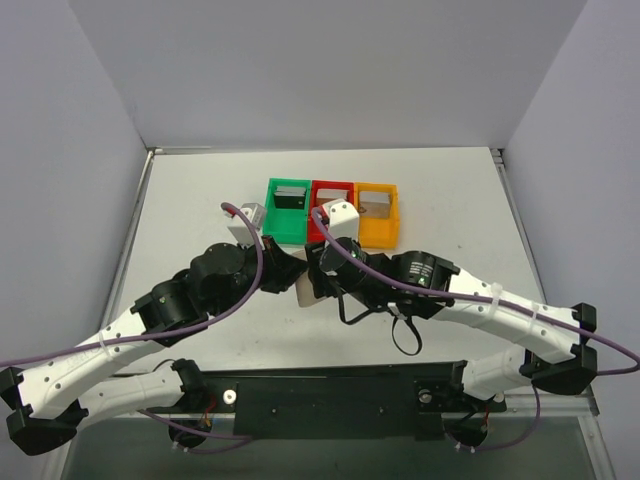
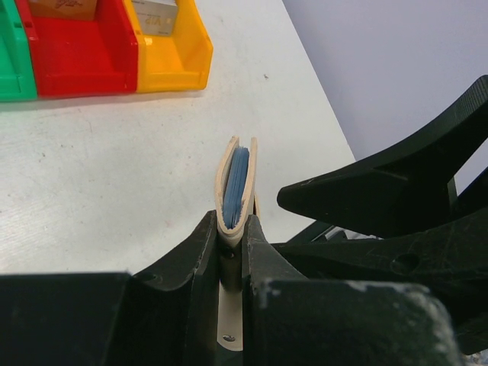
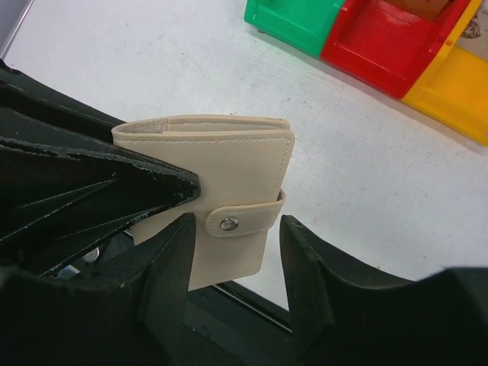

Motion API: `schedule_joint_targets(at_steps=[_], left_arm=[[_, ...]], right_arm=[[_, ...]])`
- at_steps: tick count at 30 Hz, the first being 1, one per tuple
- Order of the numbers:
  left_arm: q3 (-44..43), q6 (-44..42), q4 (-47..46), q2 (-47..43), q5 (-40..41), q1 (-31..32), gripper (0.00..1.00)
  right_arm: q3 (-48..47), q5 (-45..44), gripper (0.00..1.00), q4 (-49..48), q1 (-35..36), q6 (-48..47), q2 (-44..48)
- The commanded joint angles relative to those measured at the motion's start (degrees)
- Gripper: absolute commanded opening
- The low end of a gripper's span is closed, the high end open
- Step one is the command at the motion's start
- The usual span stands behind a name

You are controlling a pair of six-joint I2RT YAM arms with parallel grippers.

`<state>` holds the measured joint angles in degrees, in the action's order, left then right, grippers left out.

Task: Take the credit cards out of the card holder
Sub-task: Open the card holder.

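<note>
We judge the card holder (image 3: 221, 164) light, soft-skinned yet fairly stiff while folded, and a bit slick, best worked at the snap strap (image 3: 255, 216) to pop it open. It's tan, snapped shut, with blue-grey lining at the edge, and sits between both arms just in front of the bins (image 1: 333, 212). The left gripper (image 2: 231, 229) pinches narrow on its spine end, while the right gripper (image 3: 238, 236) stands half-wide astride the strap, holding nothing.
</note>
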<state>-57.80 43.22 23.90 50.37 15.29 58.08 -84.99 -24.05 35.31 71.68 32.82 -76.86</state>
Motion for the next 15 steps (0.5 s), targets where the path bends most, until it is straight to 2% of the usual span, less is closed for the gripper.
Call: schedule_joint_targets(at_steps=[1,4,15], left_arm=[[-3.28,0.55,-1.40,-0.71,0.97,0.45,0.00],[-3.11,0.55,-1.22,-0.89,1.06,0.36,0.00],[-3.11,0.63,-0.96,-0.98,1.58,0.36,0.00]], right_arm=[[-2.81,-2.40,0.41,2.57,0.04,0.23,-1.53],[-3.51,-3.19,0.34,3.54,-0.05,0.49,-2.15],[-4.13,-4.68,0.19,6.35,-0.31,1.20,-3.21]])
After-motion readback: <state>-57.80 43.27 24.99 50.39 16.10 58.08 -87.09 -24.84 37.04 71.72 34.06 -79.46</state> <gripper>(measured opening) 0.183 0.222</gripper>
